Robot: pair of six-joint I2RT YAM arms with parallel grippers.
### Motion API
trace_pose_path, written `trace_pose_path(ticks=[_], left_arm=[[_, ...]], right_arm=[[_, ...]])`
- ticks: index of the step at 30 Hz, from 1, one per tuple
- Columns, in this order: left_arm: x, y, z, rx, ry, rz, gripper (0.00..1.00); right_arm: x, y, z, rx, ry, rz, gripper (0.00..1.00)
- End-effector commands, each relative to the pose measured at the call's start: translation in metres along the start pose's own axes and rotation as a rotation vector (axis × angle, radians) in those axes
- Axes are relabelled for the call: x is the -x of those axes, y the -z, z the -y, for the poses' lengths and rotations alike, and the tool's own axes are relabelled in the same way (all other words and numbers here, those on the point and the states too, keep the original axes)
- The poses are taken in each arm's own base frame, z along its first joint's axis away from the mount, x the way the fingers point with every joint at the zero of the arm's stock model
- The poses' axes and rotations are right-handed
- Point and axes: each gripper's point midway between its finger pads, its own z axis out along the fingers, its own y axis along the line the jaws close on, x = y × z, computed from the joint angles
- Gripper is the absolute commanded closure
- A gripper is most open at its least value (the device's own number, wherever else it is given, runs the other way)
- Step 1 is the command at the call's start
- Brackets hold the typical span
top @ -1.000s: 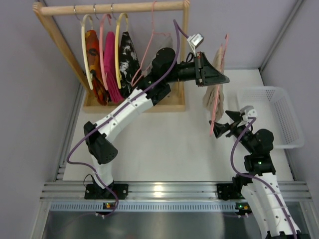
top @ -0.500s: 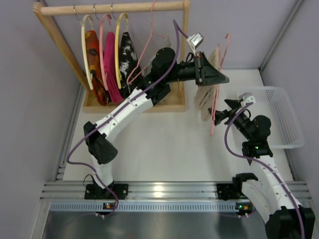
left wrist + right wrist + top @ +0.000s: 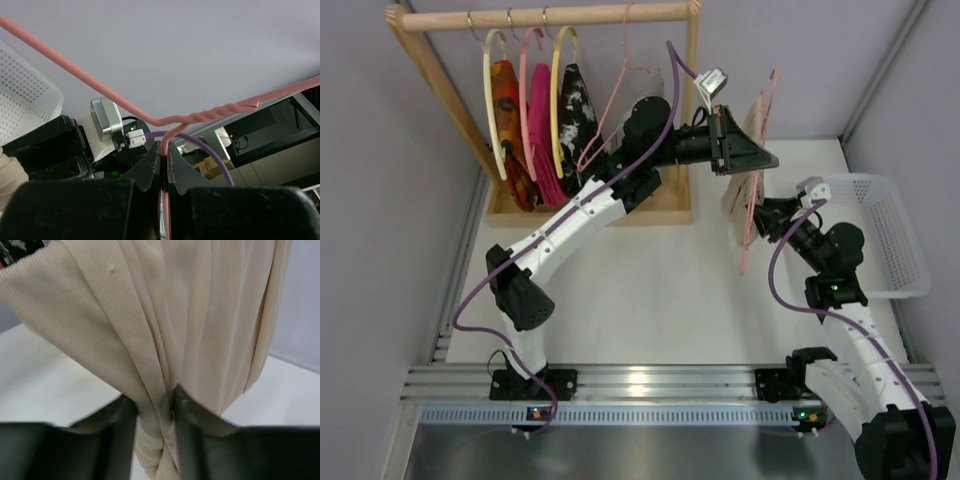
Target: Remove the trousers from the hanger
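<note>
hanger (image 3: 215,113) neck clamped tight in left gripper (image 3: 164,152), raised above the table (image 3: 650,285), apart from the rack (image 3: 540,18) post, trousers (image 3: 200,315) lower folds pinched in right gripper (image 3: 154,407), basket (image 3: 895,225) rim near

Soft, even light from above keeps the white desk (image 3: 650,290) bright, with only faint shadows. A small glare spot sits on the metal rail (image 3: 638,378). Up close, the trousers (image 3: 200,315) look sharp; dark foreground edges blur.

You see: trousers (image 3: 200,315) fine-ribbed matt beige cloth | hanger (image 3: 125,107) smooth pink wire | basket (image 3: 905,250) white perforated plastic | rack (image 3: 550,17) bare wood
</note>
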Motion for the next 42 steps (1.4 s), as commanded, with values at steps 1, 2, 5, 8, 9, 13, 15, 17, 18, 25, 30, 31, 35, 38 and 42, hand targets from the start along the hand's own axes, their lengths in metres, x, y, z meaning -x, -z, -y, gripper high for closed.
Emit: trace_pose_path(ticks=[1, 2, 5, 8, 9, 13, 15, 17, 18, 25, 30, 31, 35, 38, 42], left_arm=[[0.010, 0.021, 0.079, -0.165, -0.189, 0.059, 1.00], [0.009, 0.022, 0.080, -0.165, -0.190, 0.056, 1.00], [0.005, 0.024, 0.076, -0.156, -0.181, 0.050, 1.00], [0.001, 0.026, 0.071, -0.147, -0.180, 0.042, 1.00], [0.000, 0.027, 0.070, -0.143, -0.179, 0.039, 1.00], [-0.004, 0.030, 0.056, -0.118, -0.179, 0.030, 1.00], [-0.005, 0.031, 0.045, -0.099, -0.186, 0.022, 1.00], [-0.005, 0.034, 0.031, -0.075, -0.187, 0.021, 1.00], [-0.004, 0.035, 0.026, -0.066, -0.190, 0.023, 1.00], [0.005, 0.046, -0.009, 0.005, -0.199, 0.042, 1.00], [0.003, 0.052, -0.025, 0.050, -0.227, 0.043, 1.00], [0.000, 0.053, -0.032, 0.061, -0.221, 0.036, 1.00], [-0.008, 0.057, -0.045, 0.089, -0.211, 0.028, 1.00], [-0.015, 0.061, -0.055, 0.112, -0.203, 0.025, 1.00], [-0.024, 0.066, -0.067, 0.138, -0.180, 0.019, 1.00]], right_arm=[[0.035, -0.006, -0.005, 0.031, 0.061, 0.079, 0.73], [0.038, -0.007, -0.002, 0.014, 0.065, 0.084, 0.80], [0.042, -0.008, 0.004, -0.016, 0.068, 0.086, 1.00], [0.058, -0.006, 0.003, -0.020, 0.057, 0.104, 1.00], [0.070, -0.006, 0.002, -0.020, 0.062, 0.121, 1.00], [0.097, 0.003, -0.003, -0.022, 0.054, 0.155, 1.00], [0.119, 0.009, -0.008, -0.022, 0.062, 0.192, 1.00], [0.139, 0.016, -0.012, -0.022, 0.071, 0.224, 1.00], [0.148, 0.019, -0.014, -0.022, 0.074, 0.238, 1.00], [0.209, 0.043, -0.016, -0.089, 0.071, 0.351, 1.00], [0.239, 0.058, -0.011, -0.158, 0.089, 0.414, 1.00], [0.244, 0.061, -0.009, -0.178, 0.092, 0.428, 1.00], [0.275, 0.073, -0.011, -0.210, 0.123, 0.499, 1.00], [0.301, 0.080, -0.007, -0.255, 0.165, 0.556, 1.00], [0.330, 0.088, 0.002, -0.329, 0.200, 0.620, 1.00]])
